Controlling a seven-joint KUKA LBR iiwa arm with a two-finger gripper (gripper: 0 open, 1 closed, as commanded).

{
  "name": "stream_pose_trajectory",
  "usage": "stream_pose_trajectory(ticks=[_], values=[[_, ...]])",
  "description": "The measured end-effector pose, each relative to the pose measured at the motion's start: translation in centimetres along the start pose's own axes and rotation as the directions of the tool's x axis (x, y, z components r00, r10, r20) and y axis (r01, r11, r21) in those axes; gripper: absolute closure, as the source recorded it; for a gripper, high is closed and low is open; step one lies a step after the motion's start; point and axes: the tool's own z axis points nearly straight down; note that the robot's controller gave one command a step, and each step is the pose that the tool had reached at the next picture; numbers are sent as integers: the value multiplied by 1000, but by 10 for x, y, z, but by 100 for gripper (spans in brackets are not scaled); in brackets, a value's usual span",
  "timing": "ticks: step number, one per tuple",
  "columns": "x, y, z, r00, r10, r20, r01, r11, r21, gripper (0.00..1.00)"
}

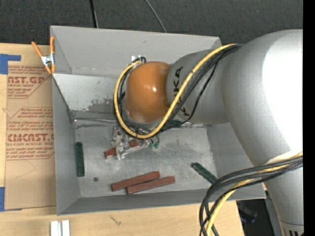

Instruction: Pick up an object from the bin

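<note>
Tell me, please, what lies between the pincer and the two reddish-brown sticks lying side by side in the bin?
Nothing lies there: in the camera view only bare grey bin floor separates the pincer from the two reddish-brown sticks.

The grey bin holds two long reddish-brown bars; there is one short reddish-brown piece as well. The dark green sticks number two, a left stick and a right stick; one small dark speck completes the count.
</note>
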Motion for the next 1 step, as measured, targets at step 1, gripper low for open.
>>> stream_pose_trajectory(ticks=[1], values=[[-2, 44, -111, 1000, -3, -17, 3, 1000, 0, 100]])
